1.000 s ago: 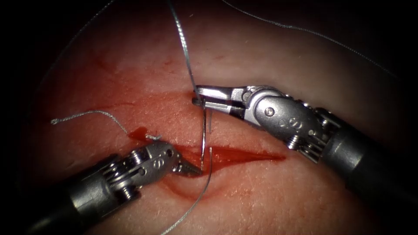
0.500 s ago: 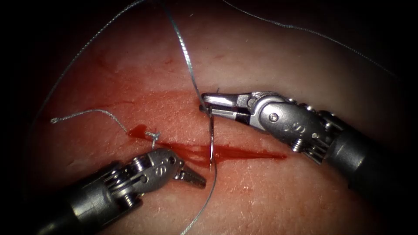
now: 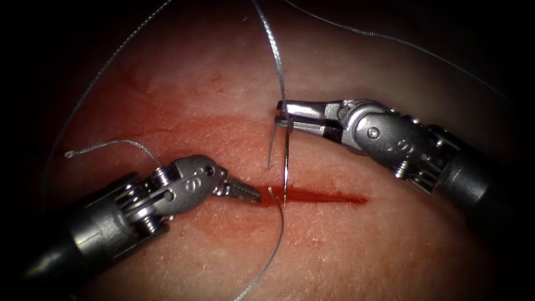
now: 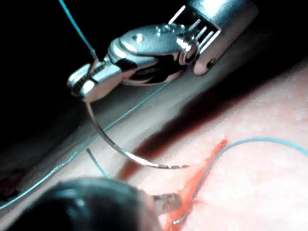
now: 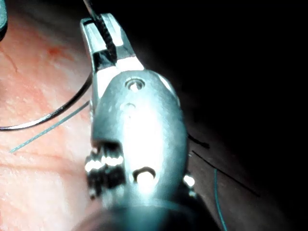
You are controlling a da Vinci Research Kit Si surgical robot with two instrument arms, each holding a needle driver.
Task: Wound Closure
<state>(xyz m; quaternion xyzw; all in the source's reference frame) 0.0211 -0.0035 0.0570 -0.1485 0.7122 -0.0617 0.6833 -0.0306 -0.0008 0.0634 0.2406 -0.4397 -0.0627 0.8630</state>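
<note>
My right tool comes in from the right, its jaws shut on the curved needle near the tail end. The needle hangs down from the jaws and its tip hangs free just above the cut. In the left wrist view the right tool holds the needle arching down towards the cut's edge. My left tool lies at the cut just left of the needle tip, jaws shut with nothing visible in them. Thread runs up from the needle's tail.
A second strand of thread leaves the cut beside the needle tip and curves down towards the front. A knot tail lies on the tissue at left. Red fluid fills the cut. A long strand crosses the back.
The right tool has carried the needle to the right and slightly up along the cut. The left tool has risen from below the cut to its edge, beside the needle tip.
</note>
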